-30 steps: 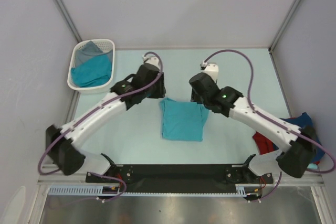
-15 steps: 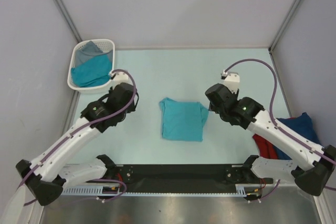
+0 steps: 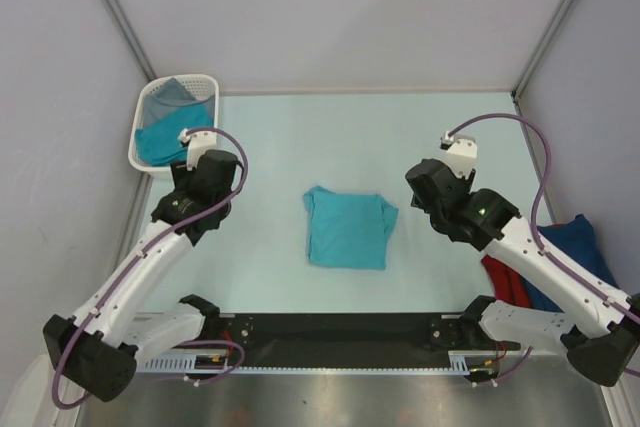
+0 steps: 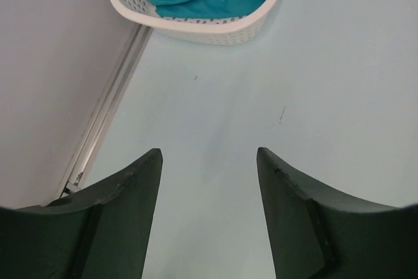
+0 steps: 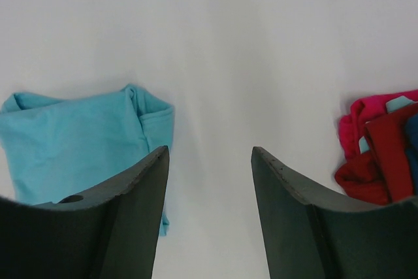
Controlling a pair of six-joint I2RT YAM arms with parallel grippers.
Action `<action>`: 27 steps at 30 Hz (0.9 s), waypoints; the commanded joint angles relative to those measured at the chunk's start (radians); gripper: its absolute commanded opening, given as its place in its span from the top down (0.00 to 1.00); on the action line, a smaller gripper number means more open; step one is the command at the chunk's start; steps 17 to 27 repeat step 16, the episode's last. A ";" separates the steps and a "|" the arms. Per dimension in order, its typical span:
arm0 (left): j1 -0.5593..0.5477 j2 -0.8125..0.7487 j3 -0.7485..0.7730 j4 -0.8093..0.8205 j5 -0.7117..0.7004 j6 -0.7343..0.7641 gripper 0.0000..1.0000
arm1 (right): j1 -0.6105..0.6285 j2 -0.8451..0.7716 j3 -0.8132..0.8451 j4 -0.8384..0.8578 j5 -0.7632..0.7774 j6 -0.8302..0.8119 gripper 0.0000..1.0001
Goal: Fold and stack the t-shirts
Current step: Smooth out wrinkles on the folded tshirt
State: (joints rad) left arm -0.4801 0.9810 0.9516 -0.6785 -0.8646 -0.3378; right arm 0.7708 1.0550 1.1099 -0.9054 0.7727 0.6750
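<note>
A teal t-shirt (image 3: pixel 347 228) lies folded into a rough square at the table's middle, and its right edge shows in the right wrist view (image 5: pixel 72 142). My left gripper (image 3: pixel 196 171) hovers well left of it, just short of the basket. Its jaws (image 4: pixel 209 152) are open over bare table. To the shirt's right, my right gripper (image 3: pixel 441 183) is open too (image 5: pixel 209 149), with nothing between its fingers. Red (image 3: pixel 503 276) and navy (image 3: pixel 566 245) t-shirts lie heaped at the right edge. The red heap appears in the right wrist view (image 5: pixel 375 161).
A white slotted basket (image 3: pixel 136 150) stands at the back left, holding teal cloth (image 3: pixel 172 141) and grey cloth (image 3: pixel 172 95). Its rim (image 4: pixel 196 31) is just ahead of the left fingers. Grey walls with metal posts enclose the table on three sides.
Both arms have drawn back from the folded shirt's far edge, the left toward the basket, the right outward to the right. The shirt stays flat where it was left.
</note>
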 commanded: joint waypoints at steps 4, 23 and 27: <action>0.112 0.065 0.117 -0.006 0.303 -0.069 0.01 | -0.063 -0.010 0.037 0.014 -0.075 -0.029 0.37; 0.127 0.082 0.093 0.019 0.353 -0.141 0.00 | -0.130 -0.003 0.037 0.014 -0.102 -0.077 0.36; 0.127 0.082 0.093 0.019 0.353 -0.141 0.00 | -0.130 -0.003 0.037 0.014 -0.102 -0.077 0.36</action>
